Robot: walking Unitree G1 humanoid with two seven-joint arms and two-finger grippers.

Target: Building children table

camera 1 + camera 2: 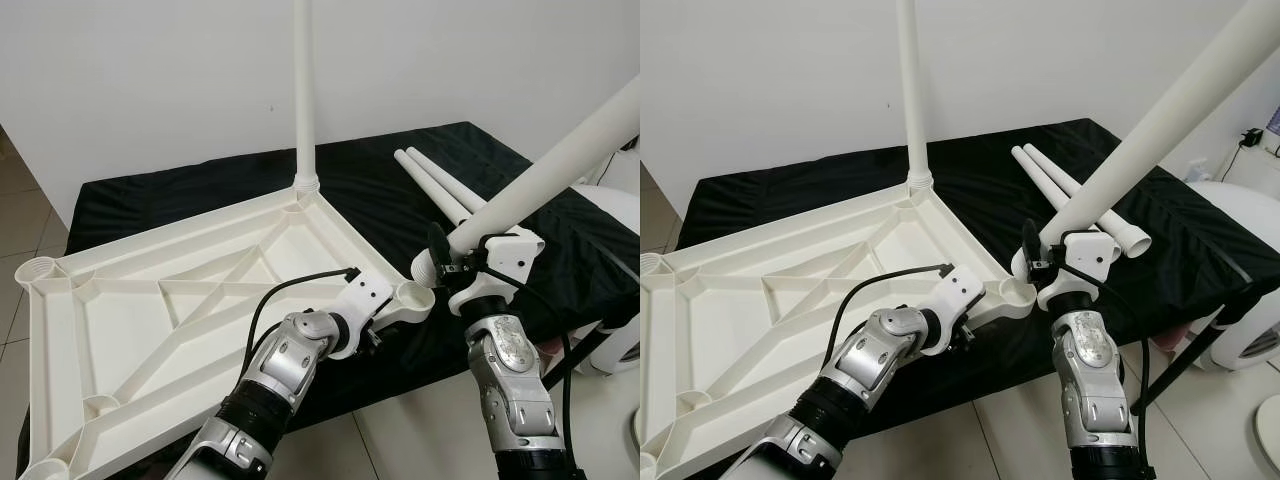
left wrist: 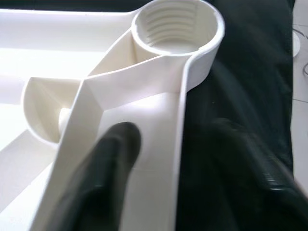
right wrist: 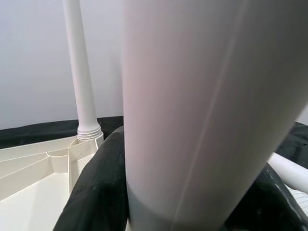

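The white tabletop (image 1: 130, 330) lies upside down on a black-covered surface (image 1: 180, 200). One white leg (image 1: 304, 90) stands upright, screwed into its far corner. My left gripper (image 2: 178, 173) is open around the tabletop's rim, one finger (image 2: 103, 178) inside the rim and one outside, just short of the threaded corner socket (image 1: 415, 295). Shut on a second white leg (image 1: 560, 160), my right gripper (image 1: 450, 262) holds it tilted up to the right. That leg's lower end hangs just above and beside the socket. Two more legs (image 1: 440, 185) lie on the cloth behind.
A white wall stands close behind the surface. A white appliance (image 1: 615, 215) and a black stand leg (image 1: 1185, 355) sit at the right. Tiled floor (image 1: 20, 190) lies left and in front, and the socket corner sits over the cloth, back from its front edge.
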